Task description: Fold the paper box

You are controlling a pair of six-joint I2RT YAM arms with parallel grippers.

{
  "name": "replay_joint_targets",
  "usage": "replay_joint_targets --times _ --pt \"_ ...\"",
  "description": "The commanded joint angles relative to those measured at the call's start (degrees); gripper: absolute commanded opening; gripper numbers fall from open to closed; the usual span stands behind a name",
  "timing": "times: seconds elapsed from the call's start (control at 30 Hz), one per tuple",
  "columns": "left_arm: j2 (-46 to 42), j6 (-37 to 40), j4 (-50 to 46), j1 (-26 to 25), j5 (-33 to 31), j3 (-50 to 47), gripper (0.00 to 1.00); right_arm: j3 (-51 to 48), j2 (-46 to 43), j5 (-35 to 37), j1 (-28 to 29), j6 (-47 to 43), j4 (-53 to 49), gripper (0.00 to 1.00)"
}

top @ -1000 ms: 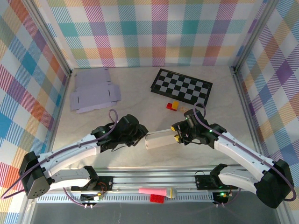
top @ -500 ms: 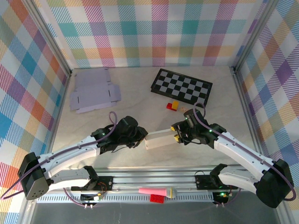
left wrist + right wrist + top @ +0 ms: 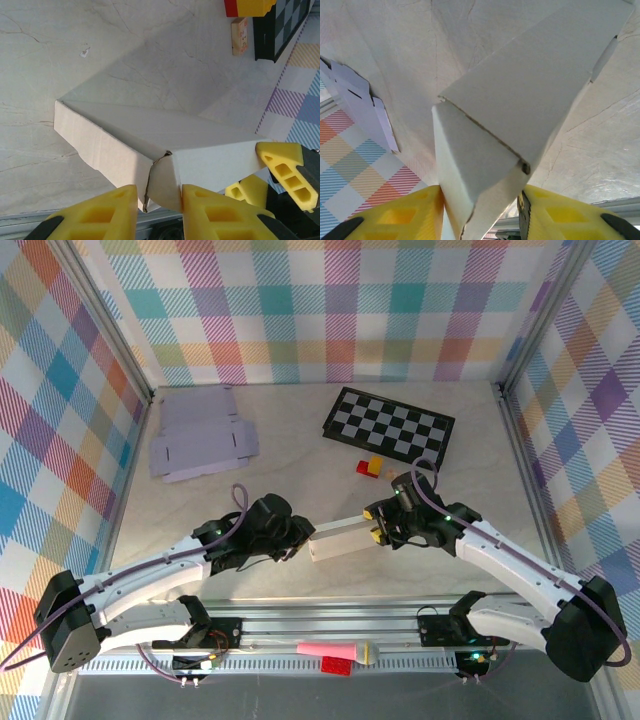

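The paper box (image 3: pixel 343 538) is a long white carton held up above the table between my two arms. At its left end, my left gripper (image 3: pixel 300 537) has closed on the end flap. In the left wrist view that flap (image 3: pixel 167 182) sits between the yellow fingers (image 3: pixel 210 210), pressed against the right one, at the left gripper (image 3: pixel 159 192). My right gripper (image 3: pixel 378 525) is shut on the box's right end. The right wrist view shows the box (image 3: pixel 520 100) wedged between both yellow pads at the right gripper (image 3: pixel 480 210).
Flat lilac box blanks (image 3: pixel 200 435) lie at the back left. A checkerboard (image 3: pixel 390 425) sits at the back right, with red and yellow blocks (image 3: pixel 370 466) just in front of it. A pink and a red piece (image 3: pixel 335 653) rest on the front rail.
My left gripper's jaws have narrowed onto the box's left end flap, and that wrist has shifted slightly. The box and the right gripper have hardly moved.
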Motion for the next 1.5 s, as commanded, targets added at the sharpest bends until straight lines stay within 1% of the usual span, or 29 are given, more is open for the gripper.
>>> replay_joint_targets --times 0.0,0.23,0.4,0.47,0.67,0.9,1.07,1.2,1.3,1.47 --pt "0.91 0.97 -4.27 -0.99 0.73 -2.50 0.27 -0.52 2.01 0.36 0.35 -0.39 -6.80 0.42" --pt "-0.69 0.76 -5.21 -1.46 -0.96 -2.81 0.27 -0.33 2.01 0.40 0.35 -0.81 -7.57 0.43" --pt "-2.36 2.37 -8.74 -1.28 -4.50 1.53 0.36 -0.49 1.67 0.33 0.33 -0.85 -7.86 0.43" --pt "-2.33 2.29 -7.71 -0.72 -4.40 1.90 0.38 -0.56 1.66 0.40 0.35 -0.89 -7.84 0.43" --pt "-1.52 0.83 -4.04 0.08 -4.57 1.71 0.38 -0.52 1.55 0.45 0.34 -0.90 -7.95 0.43" --pt "-1.98 -0.38 0.30 1.17 -5.72 0.39 0.36 -0.56 1.66 0.24 0.29 -0.99 -7.82 0.43" --pt "-0.87 -0.49 -0.33 1.18 -3.40 0.49 0.30 -0.52 1.83 0.24 0.31 -0.91 -7.67 0.43" --pt "-1.91 -1.05 -1.63 1.18 -3.23 -0.61 0.26 -0.34 2.06 0.16 0.30 -0.97 -7.51 0.43" --pt "-2.14 -1.63 -0.50 1.18 -2.85 -1.41 0.24 -0.35 2.18 0.09 0.30 -0.90 -7.33 0.43" --pt "-1.51 -1.45 -1.23 0.65 -2.31 -1.86 0.23 -0.49 2.36 0.07 0.38 -0.85 -7.07 0.43"
